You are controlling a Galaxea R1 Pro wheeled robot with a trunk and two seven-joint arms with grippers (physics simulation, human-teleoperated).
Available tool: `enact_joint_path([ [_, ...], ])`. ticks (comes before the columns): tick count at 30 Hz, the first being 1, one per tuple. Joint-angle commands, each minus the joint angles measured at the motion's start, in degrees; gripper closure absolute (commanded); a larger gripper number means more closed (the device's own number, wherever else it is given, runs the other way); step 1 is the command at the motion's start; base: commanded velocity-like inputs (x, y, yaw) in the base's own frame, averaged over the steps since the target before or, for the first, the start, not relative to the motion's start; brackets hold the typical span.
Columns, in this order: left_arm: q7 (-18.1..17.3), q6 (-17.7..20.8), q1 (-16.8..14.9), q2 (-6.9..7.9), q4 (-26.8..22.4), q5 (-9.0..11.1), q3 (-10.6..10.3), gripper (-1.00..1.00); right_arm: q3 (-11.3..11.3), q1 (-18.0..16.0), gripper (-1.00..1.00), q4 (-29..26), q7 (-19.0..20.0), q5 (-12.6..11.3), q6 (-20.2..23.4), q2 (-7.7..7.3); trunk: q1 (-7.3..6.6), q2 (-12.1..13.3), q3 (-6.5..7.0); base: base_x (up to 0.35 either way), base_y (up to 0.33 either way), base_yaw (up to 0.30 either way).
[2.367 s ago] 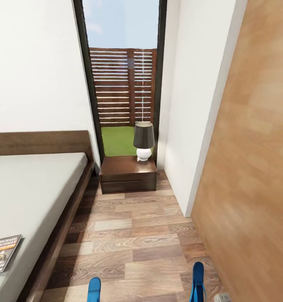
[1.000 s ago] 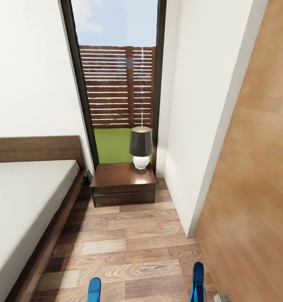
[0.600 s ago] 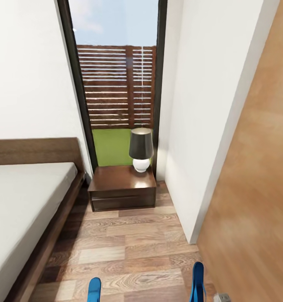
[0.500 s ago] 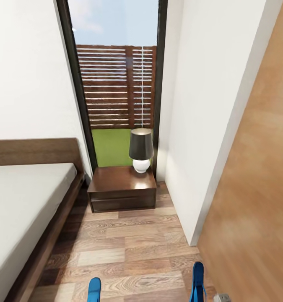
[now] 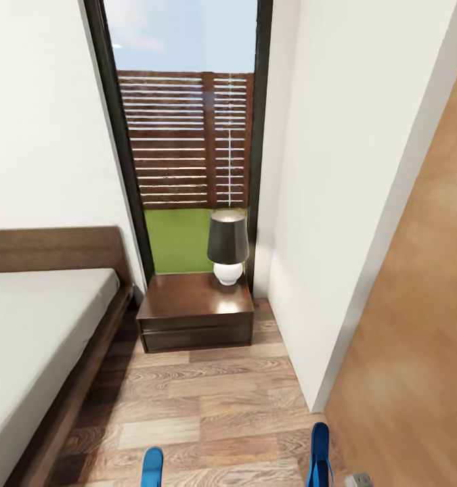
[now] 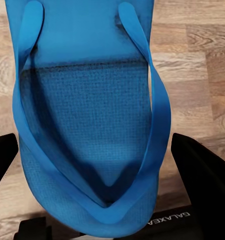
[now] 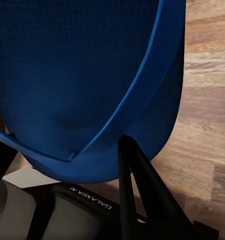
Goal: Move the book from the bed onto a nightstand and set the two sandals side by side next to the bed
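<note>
Our left gripper (image 6: 100,220) pinches one blue sandal (image 6: 87,115) and our right gripper (image 7: 92,190) clamps the other sandal (image 7: 82,75), both held over the wood-plank floor (image 5: 208,399). Ahead we see the bed (image 5: 32,338) at left and the nightstand (image 5: 191,311) with its lamp (image 5: 227,247) below the window (image 5: 187,135).

Head view: I saw only the tips of both sandals, left (image 5: 152,467) and right (image 5: 319,454), at the lower edge. The bed (image 5: 32,352) ran off the left edge. Left wrist view: the sandal's (image 6: 87,115) heel end was cropped, and the dark fingers (image 6: 205,175) flanked it; I couldn't confirm contact.
</note>
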Motion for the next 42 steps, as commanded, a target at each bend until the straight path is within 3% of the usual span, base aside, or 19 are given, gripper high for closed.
enact_joint_path([
  [1,-0.2,-0.2,0.0,0.02,0.1,0.5,-0.3,1.0,0.4,-0.1,1.0,0.2,0.2,-0.4,-0.4,0.04,0.02,0.0,-0.05,0.224,0.0,0.0],
  [42,-0.2,-0.2,0.0,0.02,0.1,0.5,-0.3,1.0,0.4,-0.1,1.0,0.2,0.2,-0.4,-0.4,0.04,0.02,0.0,-0.05,0.224,0.0,0.0],
])
